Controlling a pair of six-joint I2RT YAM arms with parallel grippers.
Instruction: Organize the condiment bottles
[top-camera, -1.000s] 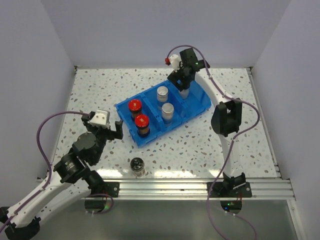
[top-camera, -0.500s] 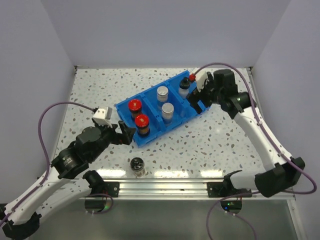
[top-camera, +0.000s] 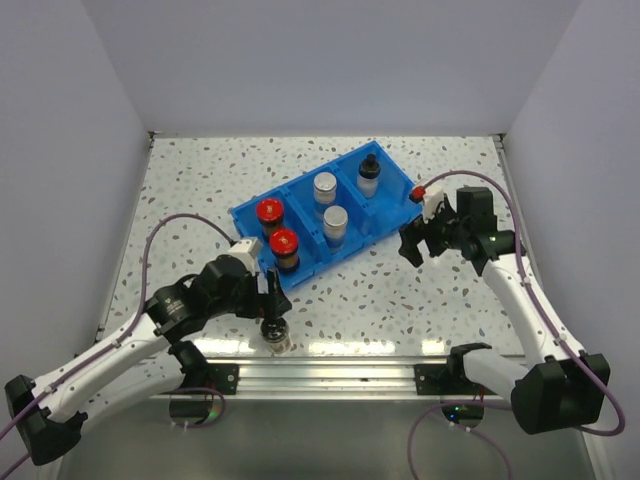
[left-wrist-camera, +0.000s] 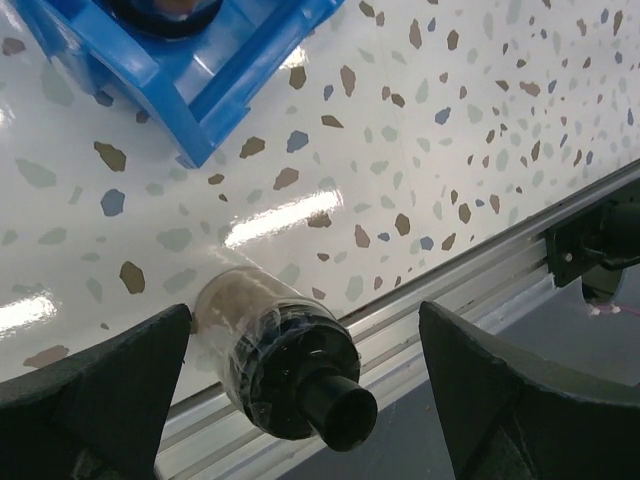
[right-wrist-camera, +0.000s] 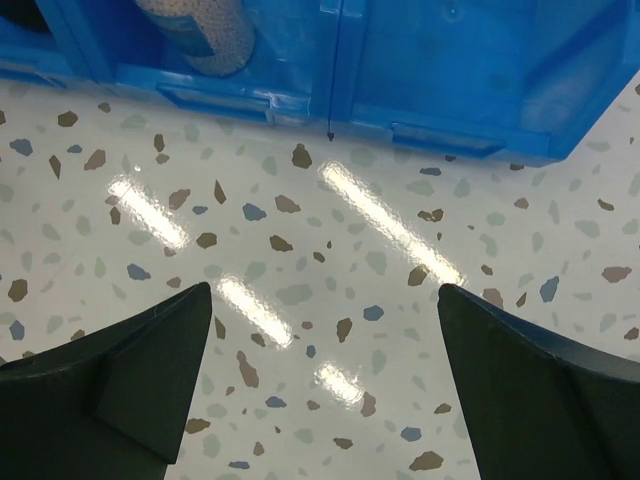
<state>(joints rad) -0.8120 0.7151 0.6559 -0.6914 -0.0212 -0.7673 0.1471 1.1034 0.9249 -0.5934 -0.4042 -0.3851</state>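
Black-capped bottle (left-wrist-camera: 285, 370) stands upright on the worktop (top-camera: 400, 290) near its front edge, between my left fingers (left-wrist-camera: 90, 400), which are spread wide and clear of it. Five more stand in the blue bin (top-camera: 357, 247): red-capped pair (top-camera: 270, 212), silver-capped pair (top-camera: 325, 186) and second black-capped bottle (top-camera: 369, 175), one compartment each. My right fingers (right-wrist-camera: 130, 370) hang released over the worktop beside the bin.

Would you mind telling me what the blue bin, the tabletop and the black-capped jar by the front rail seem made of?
Blue bin: likely glossy moulded plastic, ribbed walls with sheen. Tabletop: smooth speckled terrazzo-look surface, mirroring lights. Black-capped jar: see-through body, glass or plastic; cap probably plastic.
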